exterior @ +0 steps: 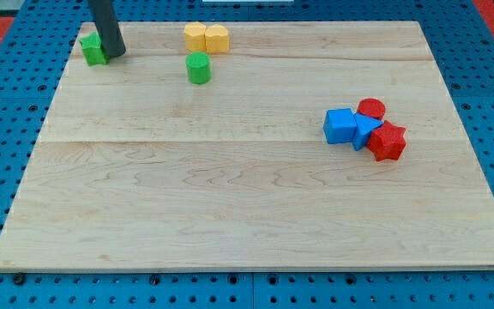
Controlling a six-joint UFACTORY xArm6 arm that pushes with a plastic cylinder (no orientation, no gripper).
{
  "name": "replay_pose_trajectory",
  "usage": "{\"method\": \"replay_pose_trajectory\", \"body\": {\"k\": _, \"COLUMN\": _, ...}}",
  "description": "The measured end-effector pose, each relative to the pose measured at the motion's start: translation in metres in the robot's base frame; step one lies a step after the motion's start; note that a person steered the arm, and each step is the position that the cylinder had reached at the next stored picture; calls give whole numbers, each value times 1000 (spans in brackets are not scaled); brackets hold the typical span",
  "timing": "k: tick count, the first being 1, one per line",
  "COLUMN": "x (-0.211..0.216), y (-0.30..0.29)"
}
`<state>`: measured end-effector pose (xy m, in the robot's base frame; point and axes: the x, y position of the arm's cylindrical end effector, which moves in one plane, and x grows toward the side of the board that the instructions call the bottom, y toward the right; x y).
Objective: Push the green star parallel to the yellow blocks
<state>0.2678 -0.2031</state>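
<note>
The green star (93,50) lies near the board's top left corner. My tip (115,54) touches its right side, and the dark rod rises out of the view's top. Two yellow blocks (206,38) sit side by side at the top edge, right of the star. A green cylinder (198,68) stands just below the yellow blocks.
A cluster lies at the view's right: a blue cube (340,126), a blue block (365,131), a red cylinder (370,109) and a red star-like block (388,142). The wooden board (230,197) rests on a blue pegboard.
</note>
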Motion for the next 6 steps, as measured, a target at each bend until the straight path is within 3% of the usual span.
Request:
{"method": "replay_pose_trajectory", "body": {"k": 1, "x": 41, "y": -11}}
{"method": "replay_pose_trajectory", "body": {"k": 3, "x": 34, "y": -64}}
{"method": "replay_pose_trajectory", "body": {"k": 4, "x": -3, "y": -41}}
{"method": "replay_pose_trajectory", "body": {"k": 6, "x": -2, "y": 40}}
